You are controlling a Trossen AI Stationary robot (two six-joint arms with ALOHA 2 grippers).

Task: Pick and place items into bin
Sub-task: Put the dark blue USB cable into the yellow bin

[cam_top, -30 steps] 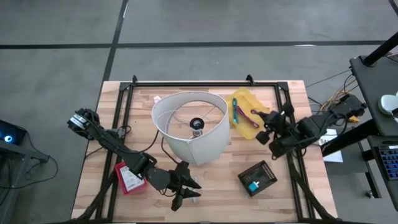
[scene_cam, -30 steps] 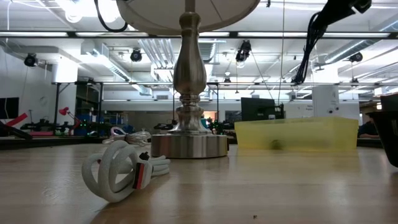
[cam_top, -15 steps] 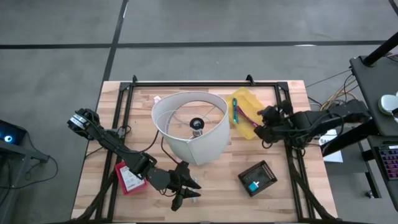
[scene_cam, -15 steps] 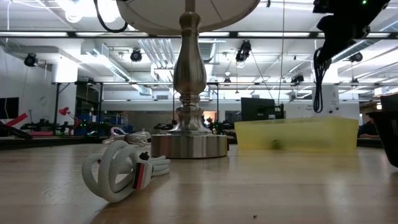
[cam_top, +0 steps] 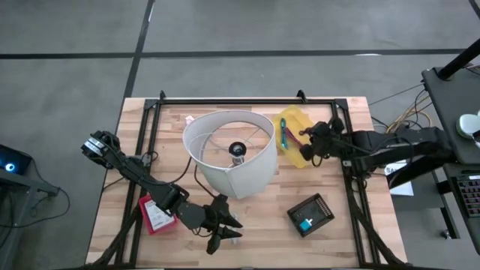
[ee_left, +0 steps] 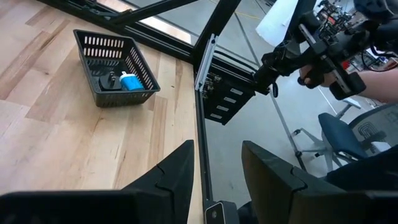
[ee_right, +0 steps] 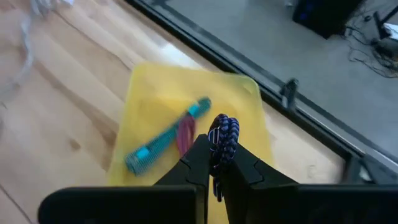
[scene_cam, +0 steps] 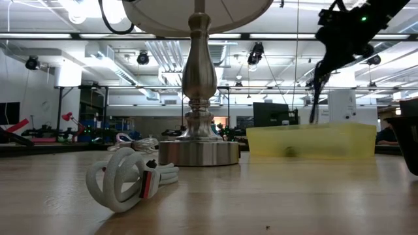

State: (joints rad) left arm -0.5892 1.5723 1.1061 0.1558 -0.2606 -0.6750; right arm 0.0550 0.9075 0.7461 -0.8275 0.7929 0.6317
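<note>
right pincer [ee_right: 217, 163] clamped on a dark braided cord [ee_right: 222, 134], held over the yellow bin [cam_top: 293, 120] at the tabletop's far right | teal item [ee_right: 166, 137] seen inside bin | left pincer [ee_left: 216, 169] part-open, near edge

Lampshade [cam_top: 231, 152] fills table centre, blocks direct path between sides. Bin [cam_top: 294, 135] just right of shade, narrow gap between. Right gripper [cam_top: 304, 142] above bin, clamped on cord [ee_right: 221, 138]. Basket [cam_top: 310, 214] sits front right. Left gripper [cam_top: 223, 225] near front edge; bare wood between it and basket.
</note>
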